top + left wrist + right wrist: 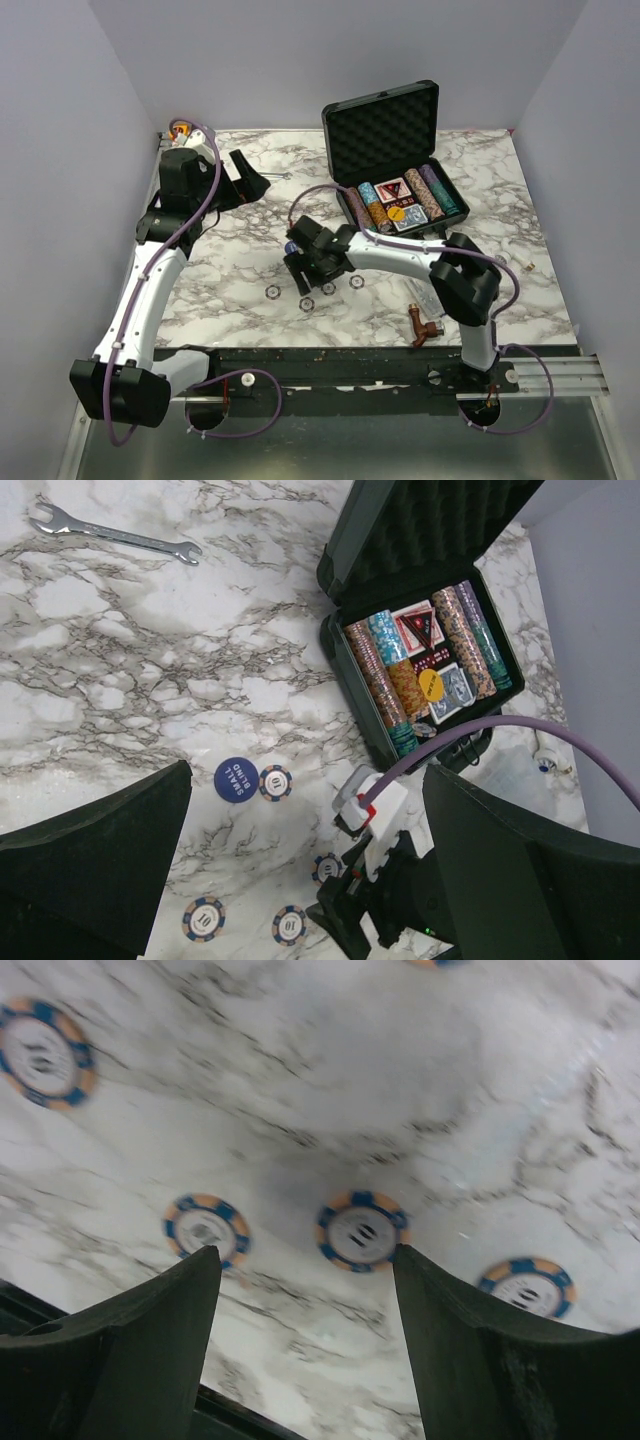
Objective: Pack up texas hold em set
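The black case point(380, 125) stands open at the back right, its base packed with rows of striped chips point(372, 205), card decks and a yellow disc point(430, 684). Several blue-and-orange chips point(307, 302) lie loose on the marble near the table's middle, next to a blue "small blind" disc point(236, 779). My right gripper point(303, 278) hovers open just above these chips, and one chip point(361, 1231) lies just beyond its fingertips with nothing held between them. Far to the left, my left gripper point(250, 178) hangs wide open and empty, looking down on the case point(430, 525) and the right arm.
A wrench point(115, 535) lies at the back left of the marble top. A brown pipe fitting point(422, 328) and a small clear plastic piece point(425, 298) rest near the front right edge, beside the right arm's base. Walls enclose the table on three sides.
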